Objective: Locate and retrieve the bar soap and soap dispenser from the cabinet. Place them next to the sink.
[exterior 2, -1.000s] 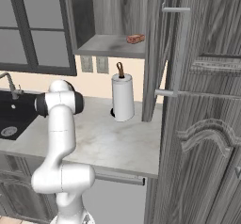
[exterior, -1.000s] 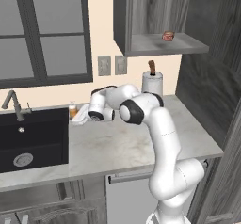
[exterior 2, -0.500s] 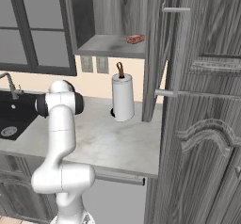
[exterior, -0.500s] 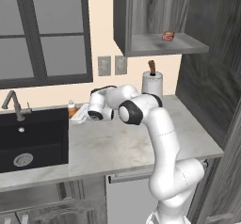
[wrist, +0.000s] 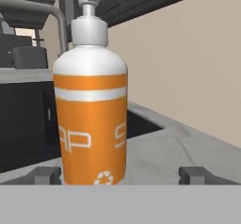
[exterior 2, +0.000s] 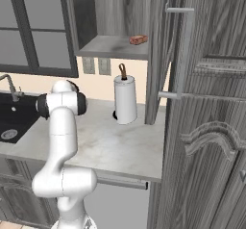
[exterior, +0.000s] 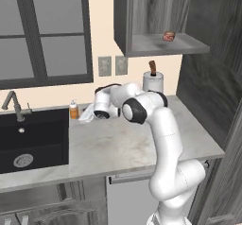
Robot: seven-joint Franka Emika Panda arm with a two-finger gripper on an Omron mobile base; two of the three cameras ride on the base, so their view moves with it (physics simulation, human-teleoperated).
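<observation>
On the desk beside the sink, the scene reads so:
Soap dispenser (wrist: pixel 90 110): stands upright on the desk (exterior: pixel 127 143), just right of the sink (exterior: pixel 33 139), near the back wall.
Gripper (wrist: pixel 120 175): released, fingertips (wrist: pixel 47 175) spread wide short of the bottle, not squeezing it.
Bar soap (exterior: pixel 168 36): lies on the shelf of the open cabinet (exterior: pixel 160 44), high above the desk.
Paper-towel roll (exterior 2: pixel 125 99): upright below the cabinet.

The soap dispenser (wrist: pixel 90 119) is standing upright on the table (wrist: pixel 174 148), in front of the wide-apart jaws, whose fingertips (wrist: pixel 47 175) are short of its base. The sink (wrist: pixel 28 124) is lying at nine o'clock.
</observation>
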